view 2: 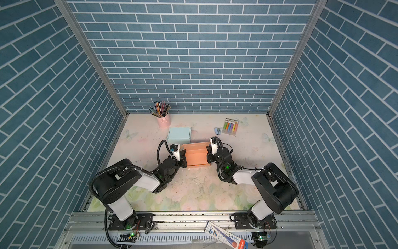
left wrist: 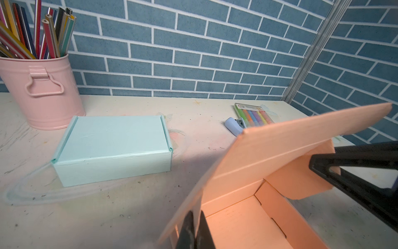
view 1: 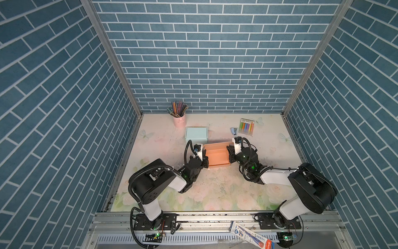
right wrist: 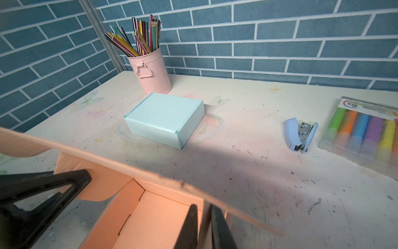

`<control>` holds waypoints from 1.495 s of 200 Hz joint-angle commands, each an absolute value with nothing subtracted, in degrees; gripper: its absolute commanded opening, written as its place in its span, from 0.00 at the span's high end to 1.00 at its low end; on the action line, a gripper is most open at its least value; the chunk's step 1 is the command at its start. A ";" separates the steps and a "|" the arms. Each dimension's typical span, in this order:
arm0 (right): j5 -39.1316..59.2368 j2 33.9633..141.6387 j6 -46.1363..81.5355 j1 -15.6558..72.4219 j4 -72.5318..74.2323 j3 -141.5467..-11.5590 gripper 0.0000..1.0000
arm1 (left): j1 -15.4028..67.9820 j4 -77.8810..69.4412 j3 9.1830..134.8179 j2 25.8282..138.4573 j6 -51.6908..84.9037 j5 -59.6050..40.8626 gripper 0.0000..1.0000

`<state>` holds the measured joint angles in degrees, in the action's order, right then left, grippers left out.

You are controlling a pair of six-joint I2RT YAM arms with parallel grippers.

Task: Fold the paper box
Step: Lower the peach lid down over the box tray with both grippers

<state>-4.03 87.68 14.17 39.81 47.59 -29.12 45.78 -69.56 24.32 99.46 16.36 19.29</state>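
1. The table (view 1: 215,187) fills the lower middle of both top views. Its pale top is printed with roses and butterflies, and it is scuffed and speckled with dark marks.
2. Walls (view 1: 215,54) papered in blue brick with white joints close it in on three sides. Metal posts (view 1: 112,58) run down to the back corners.
3. The orange paper box (view 1: 216,156) sits open at the table's centre, its lid raised at a slant.
4. The left gripper (left wrist: 195,215) is pressed together, pinching one end of the lid. The right gripper (right wrist: 203,208) straddles the opposite end.
5. Toward the back wall are a closed teal box (view 1: 196,134), a pink bucket (view 1: 179,121) of pencils, a blue stapler (view 1: 234,130) and a pack of markers (view 1: 247,126).
6. The pack's label shows a 9; its other print is too small to read. A printed package (view 1: 251,236) lies on the front rail (view 1: 193,217) at the frame's bottom, its lettering unreadable.
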 commanded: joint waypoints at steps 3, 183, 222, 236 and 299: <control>-1.57 85.87 15.43 42.39 47.81 -27.27 0.85 | 47.73 -75.90 22.98 100.67 18.16 14.19 0.96; -6.13 76.88 14.45 43.85 51.76 -15.90 0.81 | 52.17 -83.57 18.47 106.30 20.80 16.97 0.94; -6.02 74.78 14.63 43.86 51.61 -14.51 0.79 | 52.47 -84.02 18.23 106.61 20.86 17.49 0.94; -5.58 74.20 14.43 43.86 51.25 -14.15 0.78 | 52.64 -83.86 18.26 106.53 20.83 17.71 0.94; -3.09 72.50 18.14 43.86 49.72 -13.56 0.76 | 53.32 -83.08 18.00 106.23 20.79 19.31 0.94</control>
